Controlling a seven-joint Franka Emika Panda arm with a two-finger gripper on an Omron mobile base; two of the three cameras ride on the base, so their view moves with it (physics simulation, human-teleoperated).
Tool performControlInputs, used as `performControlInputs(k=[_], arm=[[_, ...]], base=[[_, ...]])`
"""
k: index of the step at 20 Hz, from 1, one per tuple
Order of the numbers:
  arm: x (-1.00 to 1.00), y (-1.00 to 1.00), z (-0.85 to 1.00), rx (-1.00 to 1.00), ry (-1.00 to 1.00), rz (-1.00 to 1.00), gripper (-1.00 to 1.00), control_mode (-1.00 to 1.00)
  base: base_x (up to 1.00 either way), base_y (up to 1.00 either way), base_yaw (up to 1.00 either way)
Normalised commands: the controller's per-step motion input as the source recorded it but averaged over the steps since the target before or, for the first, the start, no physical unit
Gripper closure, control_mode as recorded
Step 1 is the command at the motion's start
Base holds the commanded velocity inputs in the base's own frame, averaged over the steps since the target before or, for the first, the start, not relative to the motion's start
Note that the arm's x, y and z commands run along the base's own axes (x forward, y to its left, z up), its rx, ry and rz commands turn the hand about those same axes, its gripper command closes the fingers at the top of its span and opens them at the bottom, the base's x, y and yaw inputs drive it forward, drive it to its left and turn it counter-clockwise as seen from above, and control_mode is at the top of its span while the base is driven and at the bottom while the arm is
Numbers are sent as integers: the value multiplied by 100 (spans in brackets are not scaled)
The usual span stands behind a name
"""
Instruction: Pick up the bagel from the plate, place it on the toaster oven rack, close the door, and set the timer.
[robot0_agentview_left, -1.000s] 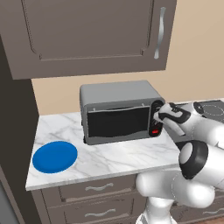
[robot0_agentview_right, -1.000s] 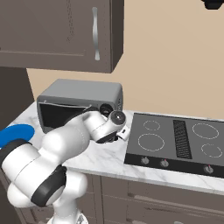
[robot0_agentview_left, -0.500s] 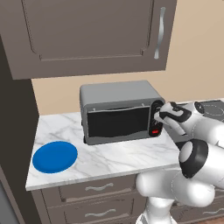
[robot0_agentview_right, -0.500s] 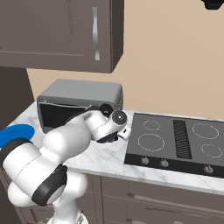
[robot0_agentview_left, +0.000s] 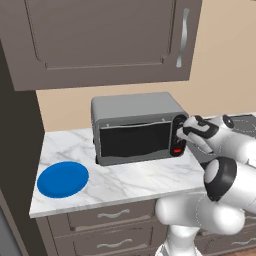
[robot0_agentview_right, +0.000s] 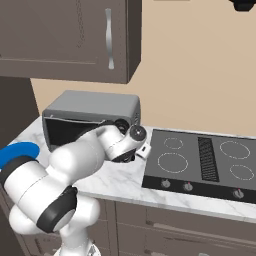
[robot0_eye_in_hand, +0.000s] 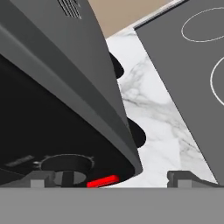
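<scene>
The tool (robot0_agentview_left: 181, 134) sits right up against the control panel at the right end of the toaster oven (robot0_agentview_left: 135, 126), and in the hand view its two finger tips (robot0_eye_in_hand: 41, 178) stand as wide apart as they go, with nothing between them. One tip is down by a round dial (robot0_eye_in_hand: 68, 164) and a red light (robot0_eye_in_hand: 103, 180) on the dark panel, the other tip is out over the marble. And the door (robot0_agentview_left: 136, 140), dark glass in its grey frame, stands upright and closed across the front, handle bar along the top edge. Over on the left of the tabletop (robot0_agentview_left: 125, 180) lies the blue plate (robot0_agentview_left: 63, 179), well apart from the oven, flat on the marble, its top bare blue. From the right base view the white arm reaches across in front of the oven, the plate's blue edge (robot0_agentview_right: 17, 152) pokes out behind the arm, and a black cooktop (robot0_agentview_right: 205, 165) lies to the oven's right. A dark wall cabinet (robot0_agentview_left: 105, 40) hangs above. The bagel and the rack can't be made out behind that dark glass.
</scene>
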Motion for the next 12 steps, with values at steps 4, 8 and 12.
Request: performControlInputs(k=[4,8,12], arm=[[0,-30,-49,-1,11,-4,-100,-100],[0,-30,-56,0,11,-4,-100,-100],[-6,-31,-67,0,5,-2,-100,-100]], base=[[0,0,0],[0,0,0],[0,0,0]])
